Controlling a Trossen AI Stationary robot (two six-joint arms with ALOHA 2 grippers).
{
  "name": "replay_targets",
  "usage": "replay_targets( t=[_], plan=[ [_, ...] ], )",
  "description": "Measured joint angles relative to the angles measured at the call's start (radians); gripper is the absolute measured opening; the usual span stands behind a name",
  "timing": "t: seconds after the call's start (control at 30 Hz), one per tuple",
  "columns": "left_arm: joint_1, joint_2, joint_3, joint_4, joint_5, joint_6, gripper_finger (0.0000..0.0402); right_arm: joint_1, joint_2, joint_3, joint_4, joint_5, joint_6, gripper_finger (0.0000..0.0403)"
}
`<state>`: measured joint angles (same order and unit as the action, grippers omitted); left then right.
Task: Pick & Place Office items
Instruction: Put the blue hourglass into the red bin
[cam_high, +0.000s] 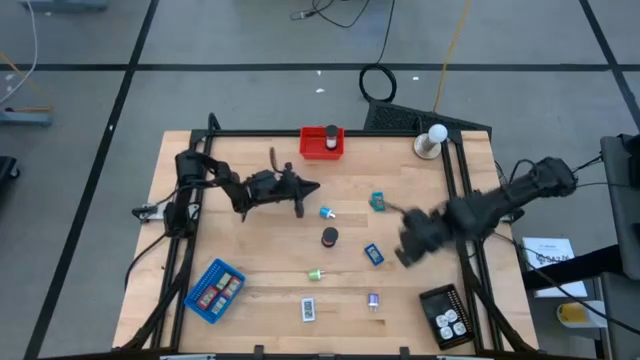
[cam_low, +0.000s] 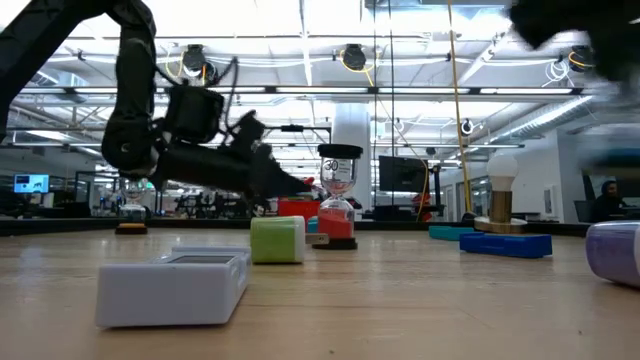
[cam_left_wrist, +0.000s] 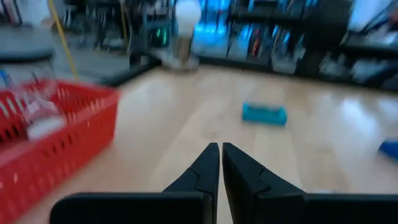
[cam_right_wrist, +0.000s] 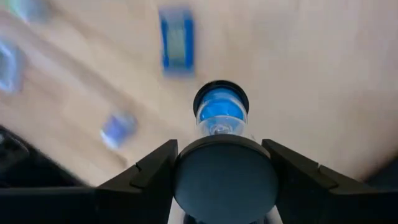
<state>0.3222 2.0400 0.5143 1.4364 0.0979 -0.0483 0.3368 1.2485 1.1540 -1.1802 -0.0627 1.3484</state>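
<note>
My right pincer (cam_high: 412, 243) hangs over the right side of the table (cam_high: 260, 250), blurred from above, and my wrist camera shows it clamped on a black-capped cylinder with a blue middle (cam_right_wrist: 221, 112), which sticks out between my two fingers (cam_right_wrist: 147, 171), one on each side of its dark round end. Below it on the wood lies a blue rectangular piece (cam_right_wrist: 176, 41), apart from the cylinder's far end, and a small purple bit (cam_right_wrist: 117, 127) sits off to one side, both clear of my grip. Seen from above, a blue piece (cam_high: 373, 254) rests just beside this pincer toward the table's middle, with a teal block (cam_high: 378, 201) farther back and a black cylinder (cam_high: 329, 237) near the centre. My left pincer (cam_left_wrist: 220, 163) is closed, fingertips together and empty, near the red tray (cam_high: 321, 143).
</note>
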Motion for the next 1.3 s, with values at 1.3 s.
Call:
replay_targets(
  t=[1.3],
  plan=[
    [0.015, -0.014, -0.09, 0.026, 0.028, -0.01, 0.0024, -0.637, 0.868, 0.734, 0.303, 0.063, -1.53, 0.027]
  ],
)
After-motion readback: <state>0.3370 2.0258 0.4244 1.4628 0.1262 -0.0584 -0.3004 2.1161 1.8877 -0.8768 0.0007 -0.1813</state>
